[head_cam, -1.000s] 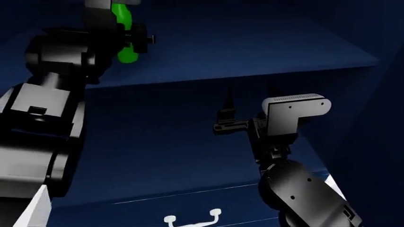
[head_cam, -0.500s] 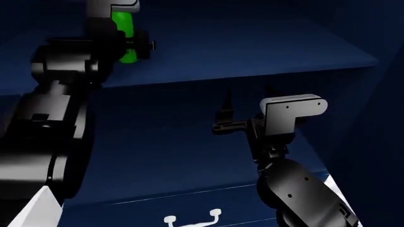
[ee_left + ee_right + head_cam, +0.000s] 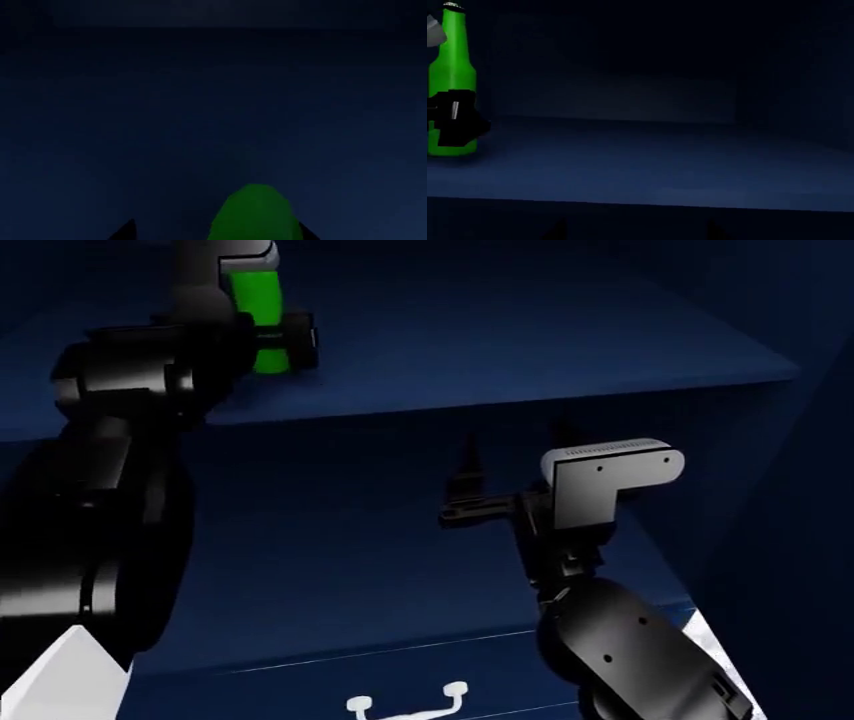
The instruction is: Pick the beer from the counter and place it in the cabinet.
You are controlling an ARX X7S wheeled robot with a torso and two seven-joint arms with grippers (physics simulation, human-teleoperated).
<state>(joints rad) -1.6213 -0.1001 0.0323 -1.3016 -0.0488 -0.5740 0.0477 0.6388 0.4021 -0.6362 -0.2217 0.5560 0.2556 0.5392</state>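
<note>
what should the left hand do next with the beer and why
Probably open the left hand and let go. In the right wrist view the beer stands upright with its base seemingly resting on the cabinet shelf, so it looks placed; then the arm could back straight out without tipping it.

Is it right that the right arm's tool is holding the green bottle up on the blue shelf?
Not quite: the left tool holds the green bottle, not the right one. The head view shows it gripped there over the blue shelf, while the right tool sits lower down with nothing in it.
</note>
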